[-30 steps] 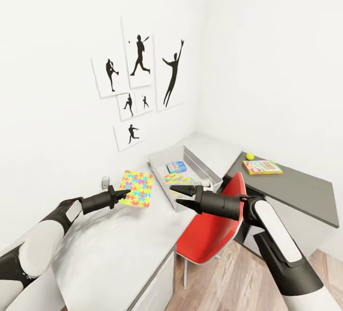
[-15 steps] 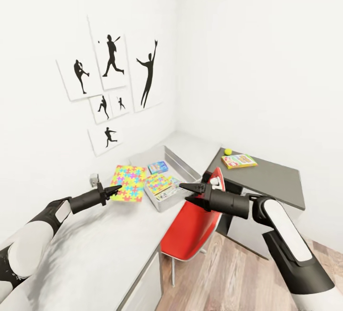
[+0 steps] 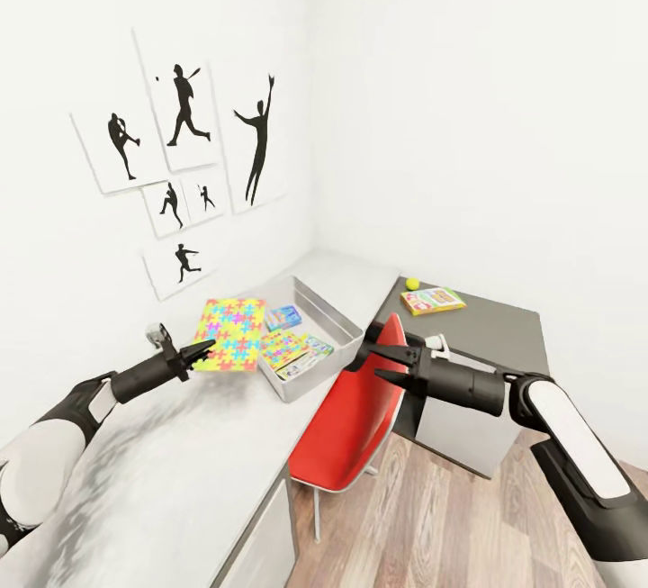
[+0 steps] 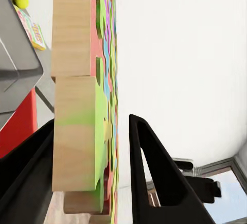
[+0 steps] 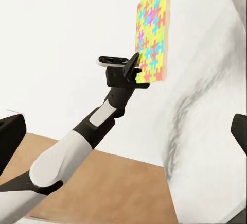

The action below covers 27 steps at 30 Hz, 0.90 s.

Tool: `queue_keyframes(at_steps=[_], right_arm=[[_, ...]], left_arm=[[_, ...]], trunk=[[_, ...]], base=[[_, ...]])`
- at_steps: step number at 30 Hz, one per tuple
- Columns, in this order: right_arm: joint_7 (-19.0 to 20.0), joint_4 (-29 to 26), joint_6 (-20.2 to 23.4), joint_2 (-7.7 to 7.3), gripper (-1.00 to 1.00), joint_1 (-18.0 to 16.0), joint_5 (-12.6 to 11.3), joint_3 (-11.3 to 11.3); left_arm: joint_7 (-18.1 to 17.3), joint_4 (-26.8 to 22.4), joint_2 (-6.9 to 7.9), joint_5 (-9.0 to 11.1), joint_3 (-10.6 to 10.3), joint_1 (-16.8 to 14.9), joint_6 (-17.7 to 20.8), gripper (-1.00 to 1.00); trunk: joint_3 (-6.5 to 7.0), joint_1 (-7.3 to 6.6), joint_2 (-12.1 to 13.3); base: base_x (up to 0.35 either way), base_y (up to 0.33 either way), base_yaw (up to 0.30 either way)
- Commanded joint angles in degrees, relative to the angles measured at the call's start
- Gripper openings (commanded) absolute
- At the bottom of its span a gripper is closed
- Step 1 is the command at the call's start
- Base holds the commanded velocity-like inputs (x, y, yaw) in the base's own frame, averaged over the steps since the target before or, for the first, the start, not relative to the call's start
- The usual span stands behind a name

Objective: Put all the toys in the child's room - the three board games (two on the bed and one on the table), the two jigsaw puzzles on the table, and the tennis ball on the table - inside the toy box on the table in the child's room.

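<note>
Puzzle [image 3: 229,334] in hand: thin square mat on a wood backing, judged light and stiff, but the interlocking pieces could shift if bent or bumped. An edge pinch suits it; keep it level. Left gripper [image 3: 200,351] is clenched on the puzzle's near edge, holding it above the table [image 3: 180,471], at 9 o'clock of the toy box [image 3: 335,327] and just beside its rim. In the left wrist view the puzzle [image 4: 85,95] sits edge-on between the two dark fingers [image 4: 154,167], wood side against one, coloured side facing the other. The right wrist view shows the left gripper [image 5: 135,68] gripping the puzzle [image 5: 152,38] at its lower corner.

Right gripper [image 3: 378,361] has its jaws spread, holding nothing, hovering over the red chair [image 3: 355,417], at 4 o'clock of the box.

Box already holds a second puzzle [image 3: 281,347] and two board games [image 3: 283,316]. Third game [image 3: 432,300] and tennis ball [image 3: 412,283] lie on the dark desk [image 3: 504,336], at 2 o'clock of the box, close together. Ball: light, will roll; the game box is flat and is best taken by an edge.
</note>
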Motion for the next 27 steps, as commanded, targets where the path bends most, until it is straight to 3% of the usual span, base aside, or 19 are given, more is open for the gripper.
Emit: queue_keyframes(at_steps=[1, 4, 5, 7, 18, 27], right_arm=[[0.1, 0.0, -0.4, -0.14, 1.00, 0.1, 0.7, -0.3], [0.2, 0.0, -2.4, -0.25, 1.00, 0.6, 5.4, -0.9], [0.3, 0.0, -3.0, -0.21, 1.00, 0.8, 8.1, -1.1], [1.0, -0.1, -3.3, -0.25, 1.00, 0.9, 9.3, -1.2], [4.3, 0.0, -3.5, -0.17, 1.00, 1.0, 10.4, -2.1], [4.4, -0.1, -3.5, -0.07, 1.00, 1.0, 10.4, -2.5]], left_arm=[[-0.3, 0.0, 0.03, -0.2, 0.2, -0.1, 0.5, -1.00], [-0.1, -0.3, -0.15, -0.2, 0.3, -0.1, 0.2, -1.00], [0.1, -1.2, -0.53, -0.2, 0.4, -0.1, -0.1, -1.00], [-0.1, -2.1, -0.95, -0.2, 0.4, -0.1, -0.4, -1.00], [-0.5, -2.8, -1.23, -0.1, 0.3, -0.1, -0.7, -1.00], [-0.5, -2.8, -1.23, -0.1, 0.3, -0.1, -1.0, -1.00]], trunk=[[-0.13, 0.04, -0.1], [-0.13, 0.04, -0.1], [-0.13, 0.04, -0.1], [-0.13, 0.04, -0.1], [-0.13, 0.04, -0.1], [-0.13, 0.04, -0.1]], base=[[0.000, 0.000, -0.004], [0.000, 0.000, -0.001], [0.000, 0.000, 0.000], [0.000, 0.000, 0.000], [0.000, -0.008, 0.000], [0.000, -0.251, 0.000]])
